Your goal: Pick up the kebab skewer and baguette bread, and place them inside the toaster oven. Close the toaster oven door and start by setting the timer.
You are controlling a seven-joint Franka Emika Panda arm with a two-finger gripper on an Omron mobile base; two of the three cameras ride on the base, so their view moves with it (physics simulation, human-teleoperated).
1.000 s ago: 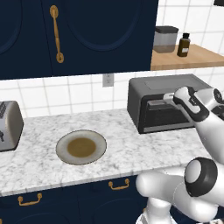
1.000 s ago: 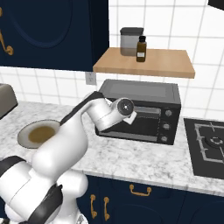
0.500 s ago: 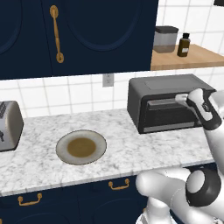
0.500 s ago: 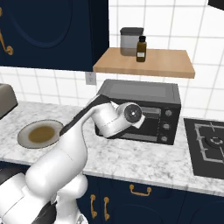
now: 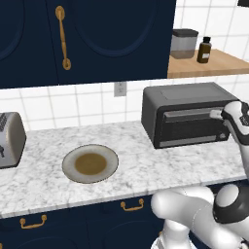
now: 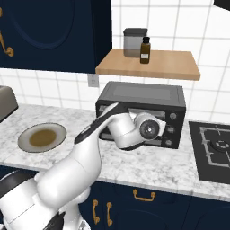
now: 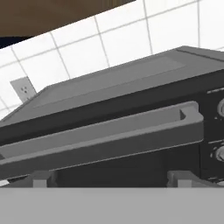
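The toaster oven [image 5: 187,114] [image 6: 141,101] stands at the back of the counter, and the toaster oven door [image 7: 131,166] is up against its front. In the hand view the door's bar handle [image 7: 109,131] runs across just beyond my fingertips [image 7: 41,177], with two round knobs [image 7: 221,153] at the right edge. My gripper [image 7: 111,178] [image 5: 217,115] is open, its jaws wide apart with nothing between them, and it faces the right part of the oven front close to the handle. The kebab skewer and baguette bread are out of view.
A round plate [image 5: 90,164] [image 6: 42,137] with a brown centre lies on the marble counter left of the oven. A silver toaster [image 5: 9,139] stands at the far left. A stove [image 6: 213,148] lies right of the oven, and a wooden shelf [image 6: 148,63] with a jar and bottle hangs above.
The hand has swung to the right along the oven front and slightly lower, toward the knob side. The gripper has stayed open and the oven door has not moved.
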